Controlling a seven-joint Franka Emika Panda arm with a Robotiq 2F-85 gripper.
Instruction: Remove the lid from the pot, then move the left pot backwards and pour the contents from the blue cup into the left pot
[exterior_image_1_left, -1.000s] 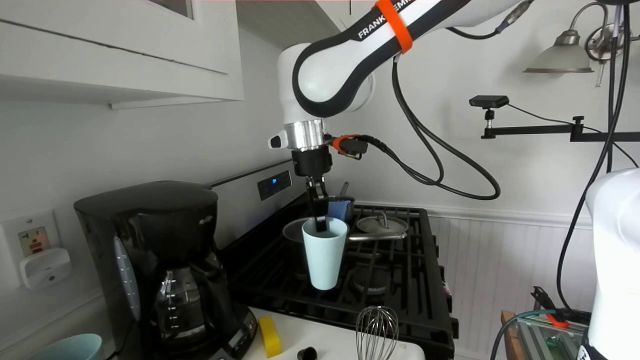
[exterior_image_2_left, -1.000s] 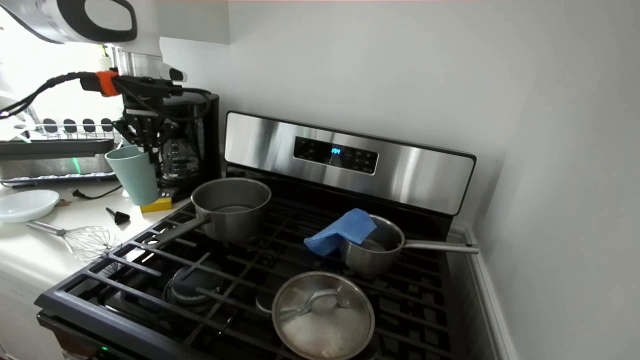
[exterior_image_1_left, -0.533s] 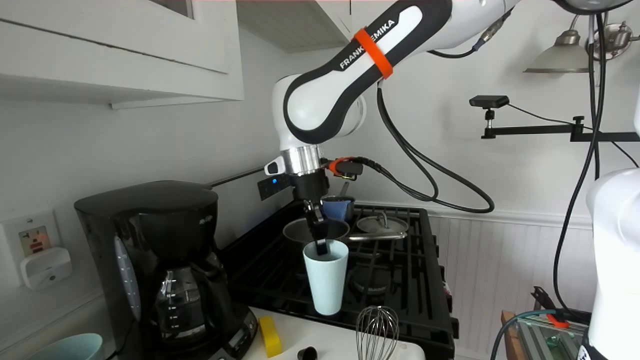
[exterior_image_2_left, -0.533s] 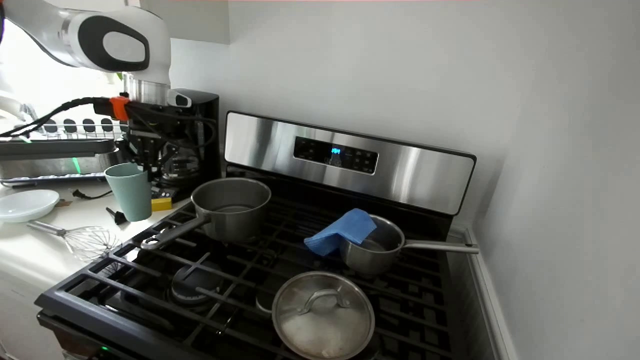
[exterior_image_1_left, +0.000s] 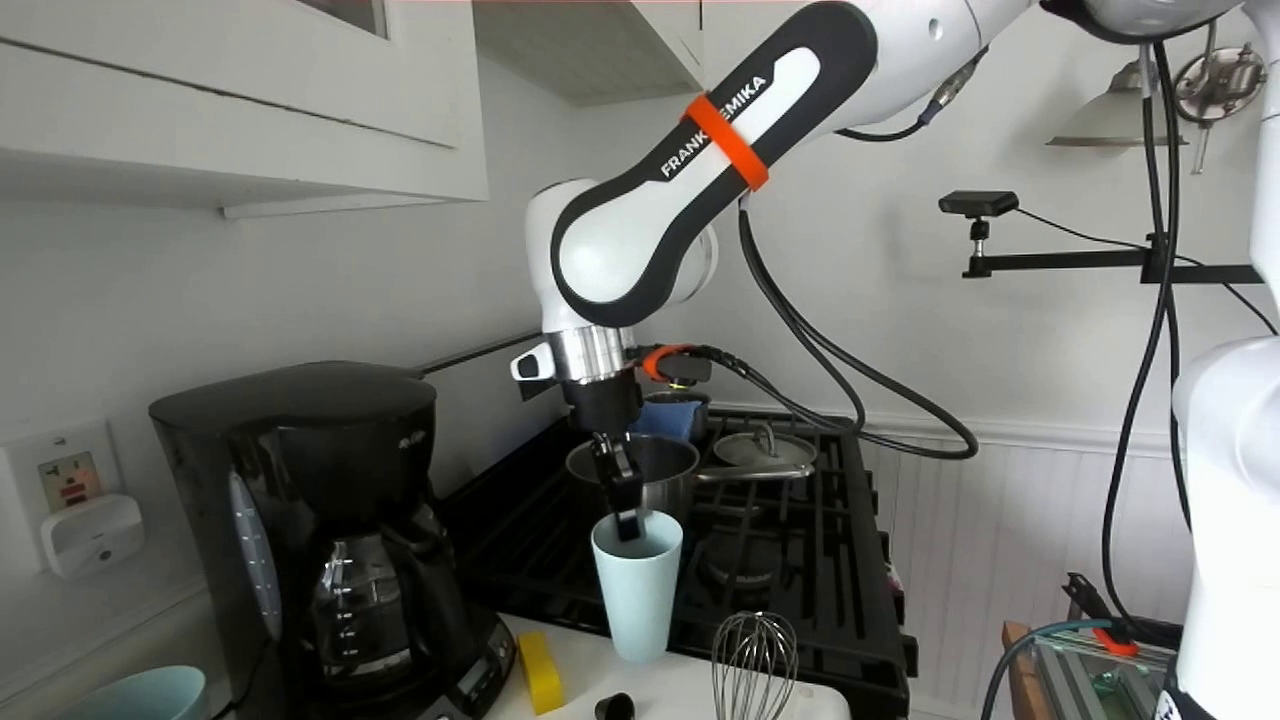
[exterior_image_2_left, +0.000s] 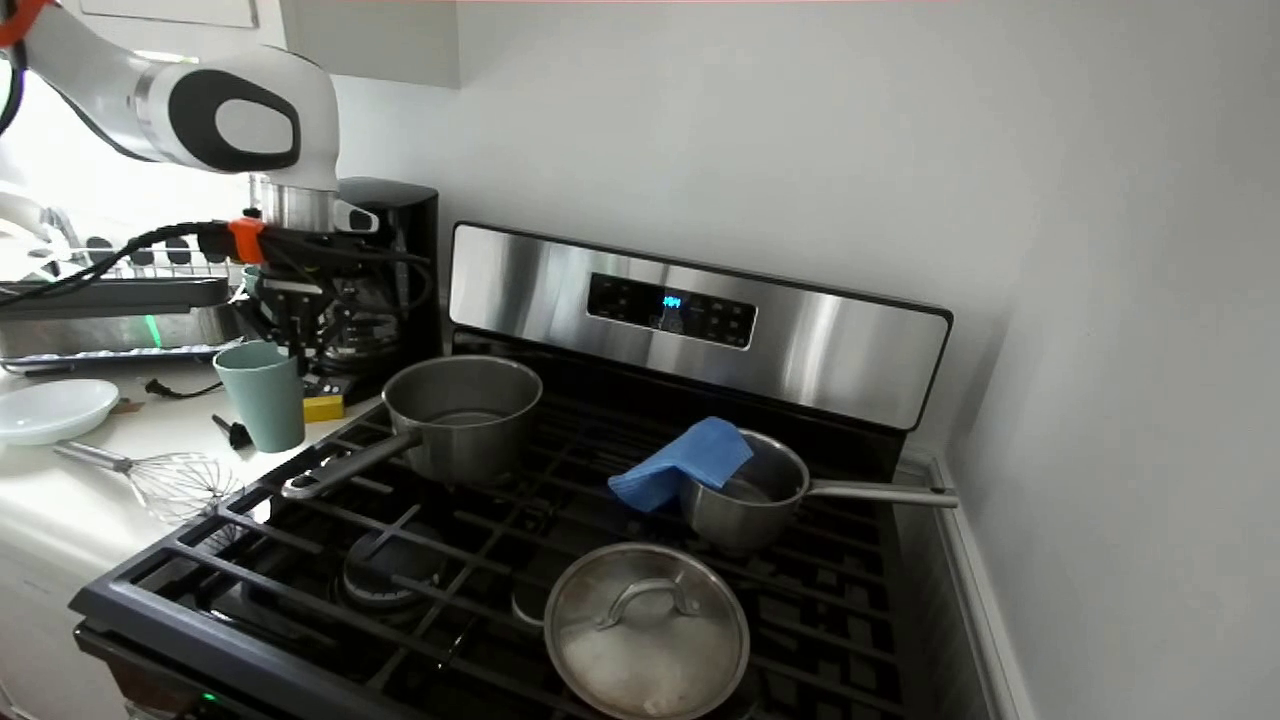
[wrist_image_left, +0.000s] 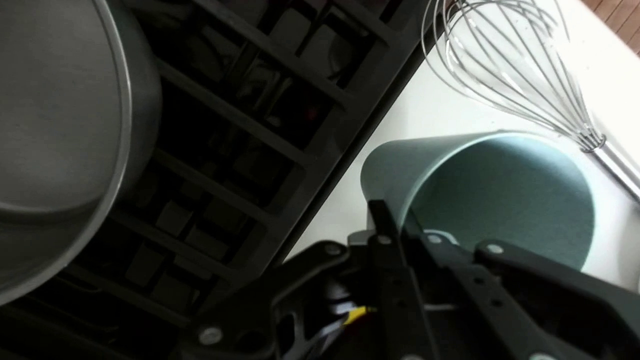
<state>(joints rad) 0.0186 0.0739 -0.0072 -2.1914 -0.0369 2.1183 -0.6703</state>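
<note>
The blue cup stands nearly upright, low over the counter beside the stove; it also shows at the left of an exterior view and in the wrist view. My gripper is shut on its rim, one finger inside and one outside the wall. I cannot tell whether the base touches the counter. No contents show in its visible inside. The left pot, uncovered, sits on the near-counter burner, its handle toward the stove front; its rim shows in the wrist view. The lid lies on the grate.
A smaller pot with a blue cloth over its rim stands on the far back burner. A coffee maker, a whisk, a yellow sponge and a white bowl are on the counter.
My gripper has lowered the blue cup toward the counter, and lately shifted it slightly toward the coffee maker side. The pots and the lid have not moved.
</note>
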